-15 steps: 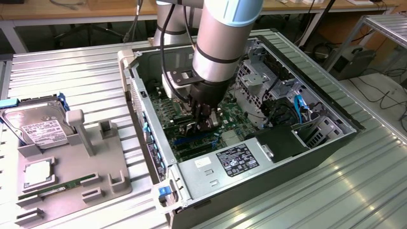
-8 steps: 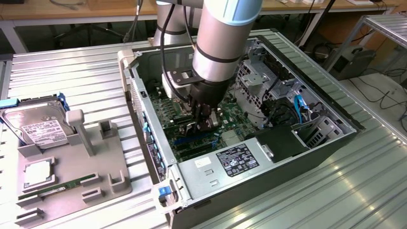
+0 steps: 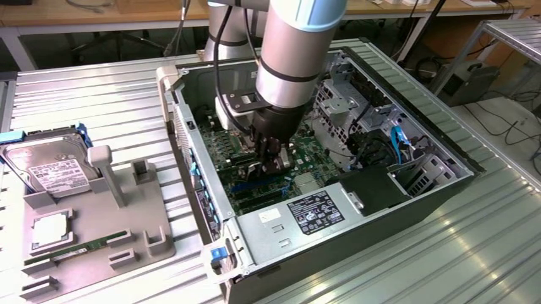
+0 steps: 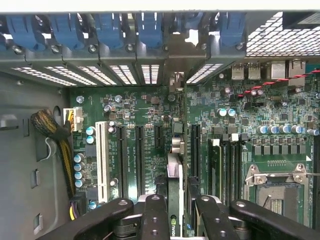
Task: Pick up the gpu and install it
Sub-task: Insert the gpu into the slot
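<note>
- A robot arm reaches down into an open computer case (image 3: 397, 107) lying on a ribbed metal surface (image 3: 473, 253).
- The tool (image 3: 268, 166) sits low over the green motherboard (image 4: 150, 135), its fingers (image 4: 155, 215) pinching the gpu (image 4: 174, 200).
- The gpu stands on edge among the expansion slots, its far end reaching towards the case's rear slot openings with blue clips (image 4: 150, 30).
- On the exterior view's left, a grey holder tray (image 3: 93, 247) carries a hard drive (image 3: 50, 168) and a RAM stick (image 3: 76, 248).
</note>
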Motion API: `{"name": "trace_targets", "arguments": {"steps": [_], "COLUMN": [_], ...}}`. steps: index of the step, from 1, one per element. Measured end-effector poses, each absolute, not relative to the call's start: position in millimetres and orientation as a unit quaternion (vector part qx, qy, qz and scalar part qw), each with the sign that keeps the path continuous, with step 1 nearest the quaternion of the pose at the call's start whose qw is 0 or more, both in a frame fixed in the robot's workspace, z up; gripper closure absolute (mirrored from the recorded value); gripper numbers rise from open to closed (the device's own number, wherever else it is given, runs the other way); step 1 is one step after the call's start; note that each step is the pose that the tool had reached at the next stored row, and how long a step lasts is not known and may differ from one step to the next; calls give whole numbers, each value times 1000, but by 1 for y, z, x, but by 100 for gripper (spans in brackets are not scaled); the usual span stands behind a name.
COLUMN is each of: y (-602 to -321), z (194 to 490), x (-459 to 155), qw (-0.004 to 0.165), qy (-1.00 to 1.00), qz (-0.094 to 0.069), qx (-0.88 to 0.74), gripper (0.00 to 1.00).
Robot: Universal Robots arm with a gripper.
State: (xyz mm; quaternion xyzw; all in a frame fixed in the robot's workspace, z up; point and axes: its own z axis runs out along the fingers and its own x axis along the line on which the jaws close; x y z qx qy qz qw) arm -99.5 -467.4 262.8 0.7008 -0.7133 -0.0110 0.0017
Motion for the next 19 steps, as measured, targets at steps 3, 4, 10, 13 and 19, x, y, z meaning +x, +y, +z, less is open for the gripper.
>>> {"name": "trace_targets", "arguments": {"steps": [3,4,10,13,19], "y": [-467,-467,-467,-467,-466], "z": [263,262,260,259,256], "x": [-99,-99,-100,-101,-101], "qw": [4,3,3,3,4], "qy": [-714,-715,-716,-716,-716], "qz": [-8,-8,-8,-8,-8], "qx": [700,699,698,698,698], "gripper": [74,74,74,74,74]}}
